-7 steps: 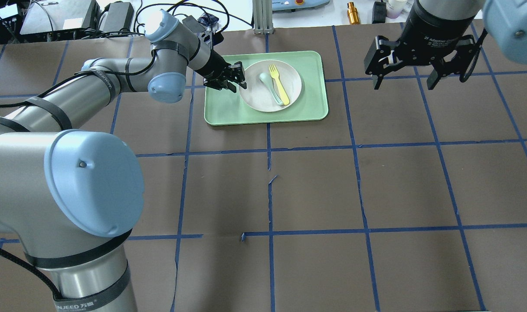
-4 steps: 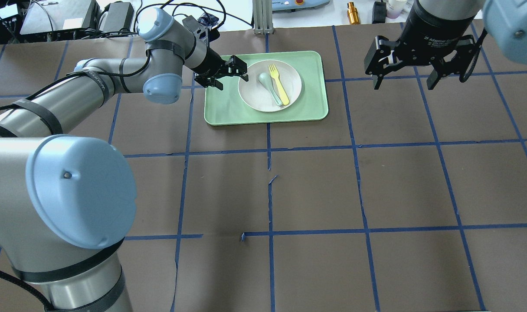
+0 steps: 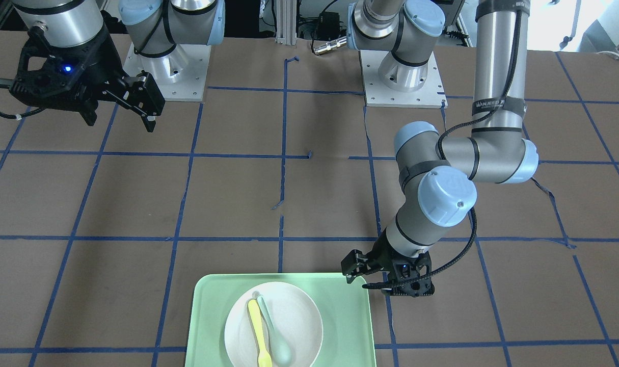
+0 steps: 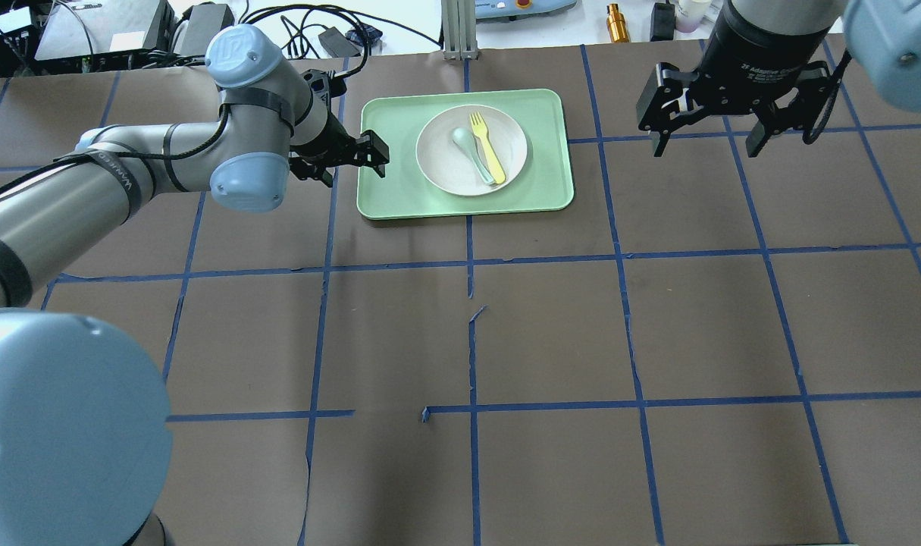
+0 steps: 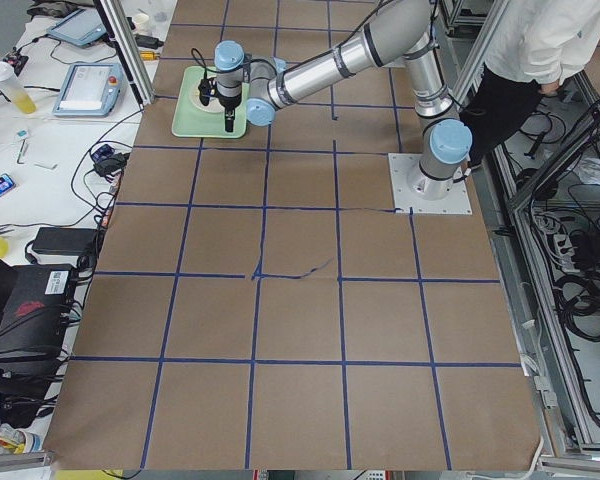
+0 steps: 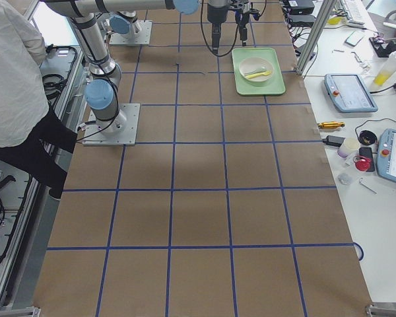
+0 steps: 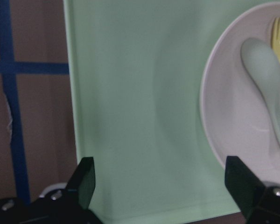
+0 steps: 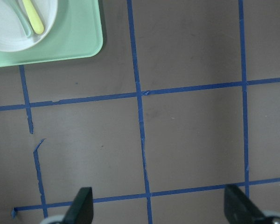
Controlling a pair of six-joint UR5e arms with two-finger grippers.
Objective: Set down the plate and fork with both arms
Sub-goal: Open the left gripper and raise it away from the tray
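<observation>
The off-white plate (image 4: 446,165) lies on the mint-green tray (image 4: 390,193). The pale-yellow fork (image 4: 488,145) lies in the plate beside a grey-green spoon (image 4: 469,148). My left gripper (image 4: 355,176) is open and empty, low over the tray's left edge, apart from the plate. In the left wrist view its fingers (image 7: 86,179) straddle bare tray, with the plate (image 7: 233,135) at the right. My right gripper (image 4: 703,148) is open and empty, high above the table to the right of the tray. The right wrist view shows the plate (image 8: 9,39) and the fork (image 8: 32,16) at the top left.
Brown table cover with blue tape grid (image 4: 471,334). Cables and boxes (image 4: 126,30) lie beyond the far edge. A person (image 6: 20,79) stands by the robot's base in the side views.
My left gripper has pulled back to the left, from the plate's left rim to the tray's left edge, and opened wider, still empty. The right arm, plate and fork have not moved.
</observation>
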